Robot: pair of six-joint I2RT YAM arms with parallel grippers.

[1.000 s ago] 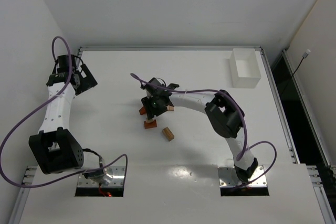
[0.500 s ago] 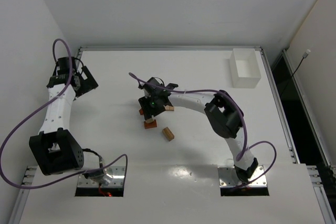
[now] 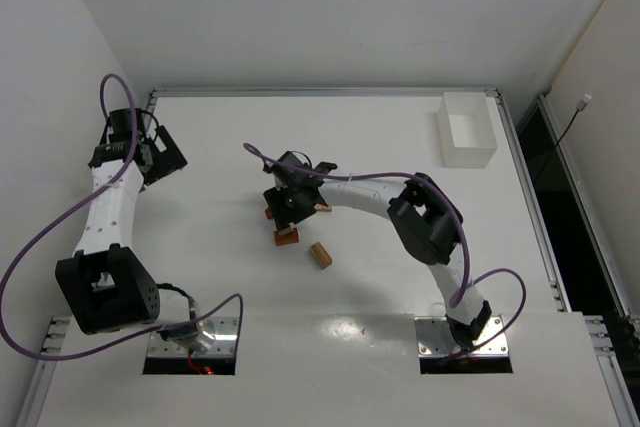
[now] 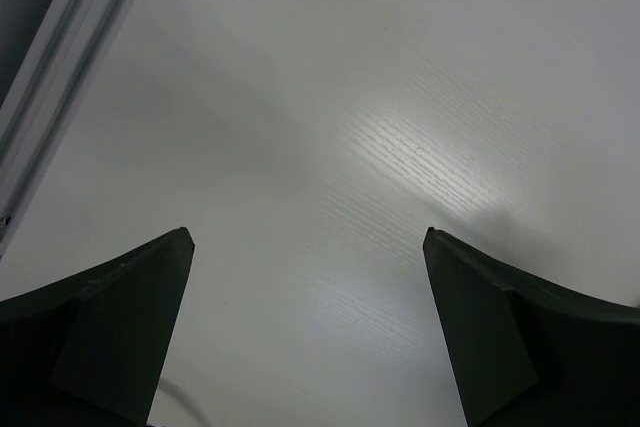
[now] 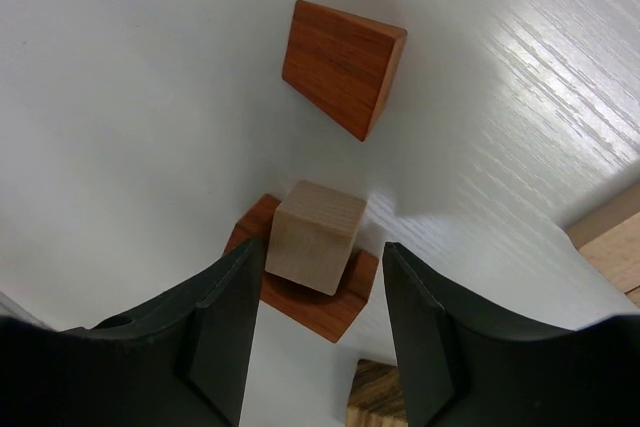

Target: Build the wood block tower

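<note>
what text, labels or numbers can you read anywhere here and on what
None: no word, label, brand or number can be read in any view.
The pale cube, red wedge, white box and table are plain.
Arms: any marking is too small to tell.

The white table (image 3: 380,137) carries a white box (image 3: 466,130), a reddish block (image 3: 287,237) and a tan block (image 3: 319,254).
</note>
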